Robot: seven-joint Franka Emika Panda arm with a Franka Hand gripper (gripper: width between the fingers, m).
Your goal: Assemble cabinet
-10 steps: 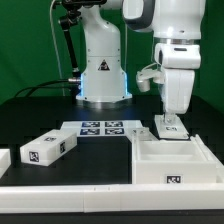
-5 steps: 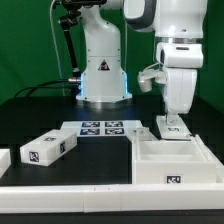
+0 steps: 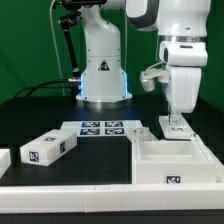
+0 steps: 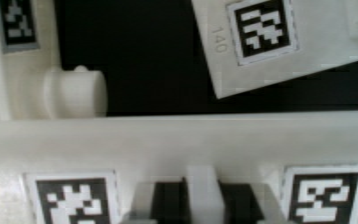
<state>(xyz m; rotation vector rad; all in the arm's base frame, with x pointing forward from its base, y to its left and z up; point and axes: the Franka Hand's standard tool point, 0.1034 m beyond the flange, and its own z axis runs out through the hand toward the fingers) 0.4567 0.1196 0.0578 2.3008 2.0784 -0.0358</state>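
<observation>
The large white cabinet body (image 3: pixel 170 162) lies at the exterior view's right front, open side up. Just behind it stands a small white tagged block (image 3: pixel 170 129). My gripper (image 3: pixel 172 122) comes straight down on this block. In the wrist view my gripper (image 4: pixel 204 200) has its two dark fingers (image 4: pixel 169 200) pressed against a thin white rib of the block (image 4: pixel 176 140), between two tags. A second white tagged block (image 3: pixel 48 148) lies at the exterior view's left. A white round knob (image 4: pixel 69 92) shows beyond the held block.
The marker board (image 3: pixel 100 128) lies mid-table before the robot base (image 3: pixel 103 70). Long white border rails (image 3: pixel 70 186) run along the front. Another white piece (image 3: pixel 3 158) sits at the far left edge. A tagged white panel (image 4: pixel 265 40) lies beyond the gripper.
The wrist and arm have shifted slightly toward the exterior view's right. The fingertips stay on the small block, which has moved slightly with them.
</observation>
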